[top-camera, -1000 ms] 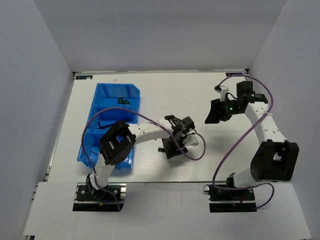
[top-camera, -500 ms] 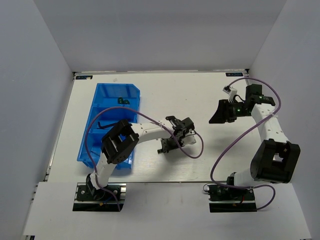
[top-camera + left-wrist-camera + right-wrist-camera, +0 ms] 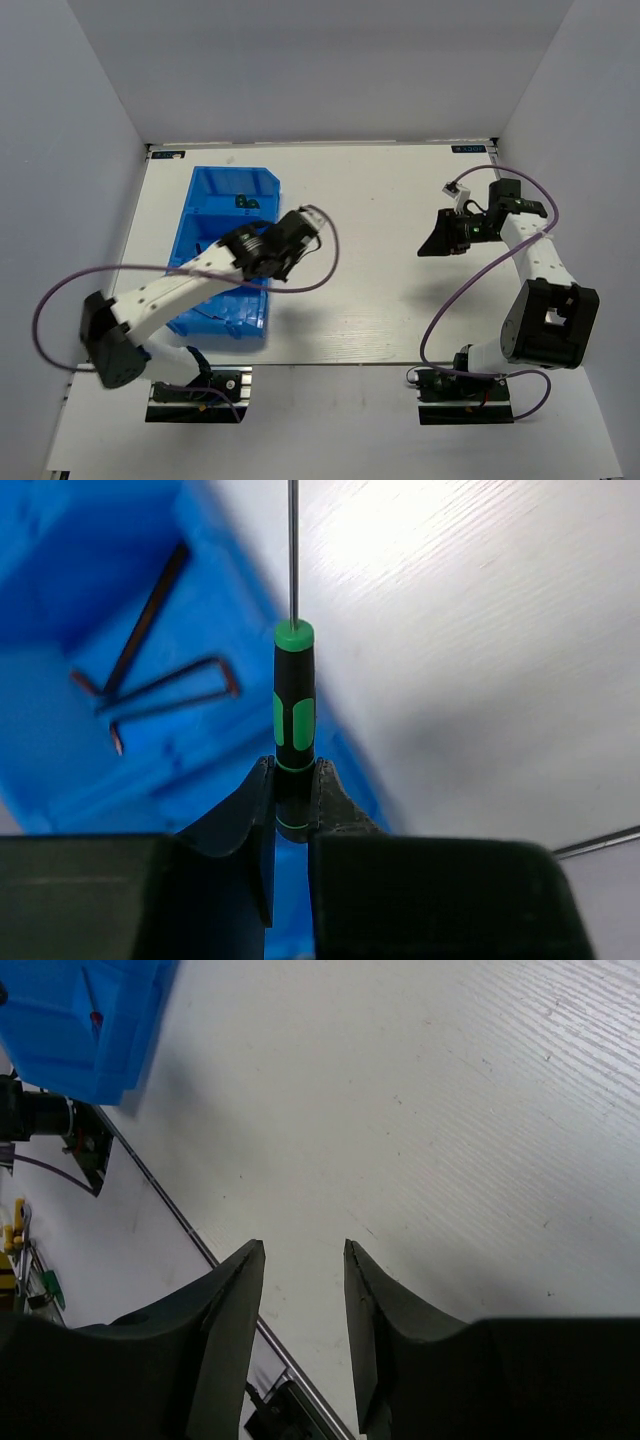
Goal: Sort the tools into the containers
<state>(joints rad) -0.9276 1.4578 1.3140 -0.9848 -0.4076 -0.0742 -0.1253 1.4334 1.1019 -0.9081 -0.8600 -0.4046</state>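
My left gripper (image 3: 291, 765) is shut on the handle of a thin green-black screwdriver (image 3: 294, 705), whose metal shaft points straight away from the wrist. It hangs above the edge of the blue containers (image 3: 60, 770). Two dark L-shaped hex keys (image 3: 165, 690) lie in the compartment below. In the top view the left gripper (image 3: 275, 250) sits over the right side of the containers (image 3: 205, 185), and two small dark green objects (image 3: 247, 202) lie in the far compartment. My right gripper (image 3: 303, 1247) is open with nothing between its fingers, above bare table at the right (image 3: 432, 240).
The three blue bins stand in a row along the table's left side, and one corner (image 3: 70, 1030) shows far off in the right wrist view. A purple cable (image 3: 320, 250) loops off the left wrist. Grey walls enclose the table.
My left gripper shut on the green-black screwdriver at the table's middle and swung left with it to above the bins. The right gripper drifted slightly back and its jaws narrowed.
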